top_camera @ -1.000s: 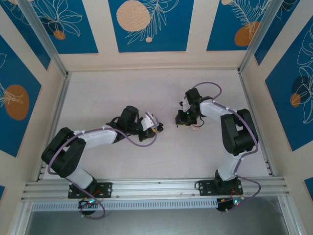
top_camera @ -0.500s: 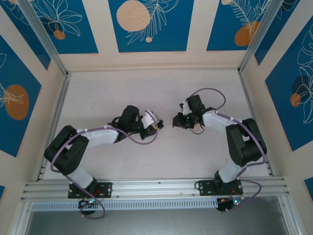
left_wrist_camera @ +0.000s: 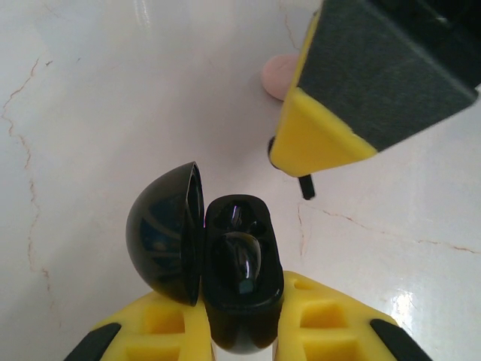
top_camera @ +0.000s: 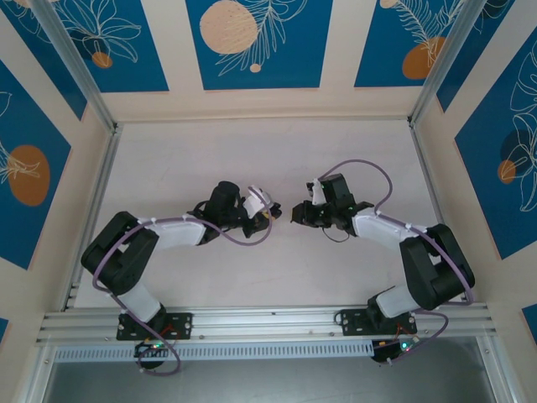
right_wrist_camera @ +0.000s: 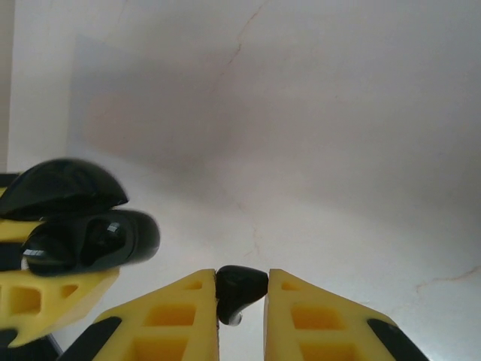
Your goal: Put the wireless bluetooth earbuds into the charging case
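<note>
The black charging case (left_wrist_camera: 239, 331) stands open, its domed lid (left_wrist_camera: 161, 233) hinged out to the left. My left gripper (left_wrist_camera: 242, 297) is shut on the case's body. One black earbud (left_wrist_camera: 242, 263) sits in a socket inside. My right gripper (right_wrist_camera: 240, 282) is shut on the other earbud (right_wrist_camera: 240, 292), bud end forward. In the right wrist view the open case (right_wrist_camera: 94, 241) is just to the left, slightly above the held earbud. From above, the left gripper (top_camera: 267, 213) and right gripper (top_camera: 297, 215) nearly meet at mid-table. A right finger (left_wrist_camera: 376, 83) hangs over the case, the earbud's stem (left_wrist_camera: 307, 186) poking out below.
A flat pale-pink disc (left_wrist_camera: 278, 74) lies on the white tabletop (top_camera: 210, 159) behind the right finger. Aluminium rails (top_camera: 268, 321) and patterned blue walls close the workspace on all sides. A purple cable (top_camera: 352, 166) loops above the right arm.
My right gripper has swung left with the earbud, closing on the left gripper. The left gripper has edged slightly right and back with the case. Both grips are unchanged.
</note>
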### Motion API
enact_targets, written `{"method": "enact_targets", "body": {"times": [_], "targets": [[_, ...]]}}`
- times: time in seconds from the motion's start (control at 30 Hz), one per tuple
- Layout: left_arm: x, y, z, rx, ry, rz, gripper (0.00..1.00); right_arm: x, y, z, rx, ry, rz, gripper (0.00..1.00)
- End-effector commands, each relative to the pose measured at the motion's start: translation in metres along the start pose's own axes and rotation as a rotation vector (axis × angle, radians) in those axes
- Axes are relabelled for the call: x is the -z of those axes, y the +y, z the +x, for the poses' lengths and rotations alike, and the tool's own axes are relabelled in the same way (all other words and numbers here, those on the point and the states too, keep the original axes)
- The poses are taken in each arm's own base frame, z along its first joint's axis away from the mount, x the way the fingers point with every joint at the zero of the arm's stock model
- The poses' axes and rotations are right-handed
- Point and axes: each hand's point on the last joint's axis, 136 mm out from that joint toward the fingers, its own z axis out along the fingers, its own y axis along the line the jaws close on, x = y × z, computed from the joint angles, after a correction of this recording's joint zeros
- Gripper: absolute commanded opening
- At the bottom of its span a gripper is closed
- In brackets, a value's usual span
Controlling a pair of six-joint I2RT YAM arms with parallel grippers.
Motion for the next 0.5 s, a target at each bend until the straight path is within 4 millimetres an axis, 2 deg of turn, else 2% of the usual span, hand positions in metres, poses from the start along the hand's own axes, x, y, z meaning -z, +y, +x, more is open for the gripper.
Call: {"method": "enact_targets", "body": {"times": [0.0,0.17,0.47], "targets": [[-0.003,0.002,-0.001,0.019,-0.026,0.000,0.10,0.006,0.015,-0.001,0.030,-0.042,-0.034,0.18],[-0.004,-0.002,-0.002,0.011,-0.042,0.021,0.10,0.017,0.021,-0.004,0.063,-0.088,-0.034,0.18],[-0.004,-0.010,-0.009,0.009,-0.081,0.072,0.10,0.029,0.042,-0.025,0.153,-0.194,-0.060,0.18]]}}
